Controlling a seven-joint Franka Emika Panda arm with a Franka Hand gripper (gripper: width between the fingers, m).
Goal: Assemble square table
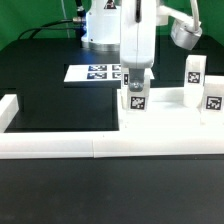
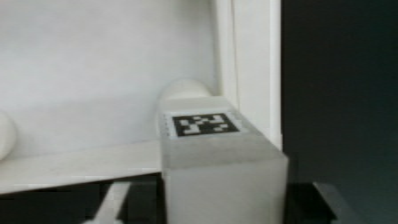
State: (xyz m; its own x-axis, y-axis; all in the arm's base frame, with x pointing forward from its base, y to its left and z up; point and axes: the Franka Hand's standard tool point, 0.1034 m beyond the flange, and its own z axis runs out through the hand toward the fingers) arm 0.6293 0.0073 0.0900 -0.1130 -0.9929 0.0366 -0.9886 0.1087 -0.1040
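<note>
The square table's slab [image 1: 170,118] lies flat at the exterior view's right. My gripper [image 1: 136,86] reaches straight down over the slab's near-left corner. It is shut on a white tagged leg block [image 1: 135,99] that stands upright on the slab. In the wrist view the leg [image 2: 210,130] fills the space between the dark fingers [image 2: 114,198], with my gripper [image 2: 222,200] around it and the slab [image 2: 89,80] beneath. Two other leg blocks [image 1: 194,70] [image 1: 213,96] stand upright on the slab's far right. A fourth leg is just behind the held one.
The long white border rail [image 1: 70,146] runs along the front and turns up at the exterior view's left [image 1: 10,110]. The marker board [image 1: 92,72] lies flat behind, near the arm's base. A rounded white shape [image 2: 6,135] shows at the wrist view's edge.
</note>
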